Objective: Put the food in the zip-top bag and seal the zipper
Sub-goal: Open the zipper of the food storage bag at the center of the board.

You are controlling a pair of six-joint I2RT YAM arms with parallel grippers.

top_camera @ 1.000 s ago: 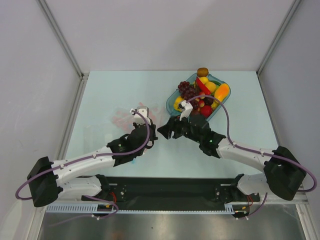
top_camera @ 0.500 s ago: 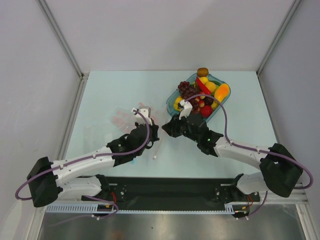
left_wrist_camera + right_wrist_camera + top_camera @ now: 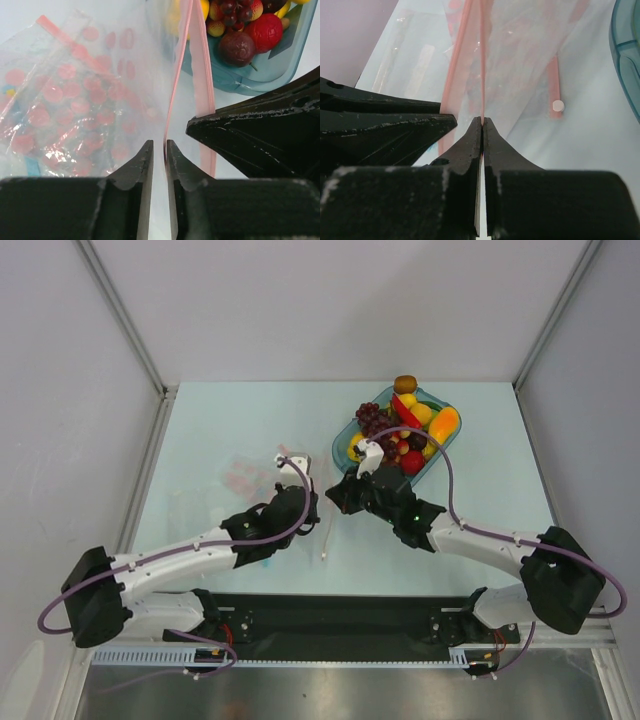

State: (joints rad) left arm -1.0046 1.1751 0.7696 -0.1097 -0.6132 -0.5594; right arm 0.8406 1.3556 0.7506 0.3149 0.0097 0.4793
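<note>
Pale-teal tabletop (image 3: pixel 200 420), grey walls (image 3: pixel 330 310); left pincer (image 3: pixel 158 150) slightly open around pink zipper, right pincer (image 3: pixel 482 125) pinching it.

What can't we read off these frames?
- Left wrist: left hand shows a slit between fingers around the zipper; clamped or not, unclear.
- Right wrist: right hand is shut on the zipper; food is out of frame, only the dish rim shows.
- Top view: both hands cover the mouth of the zip-top bag; its clear film barely shows.
</note>
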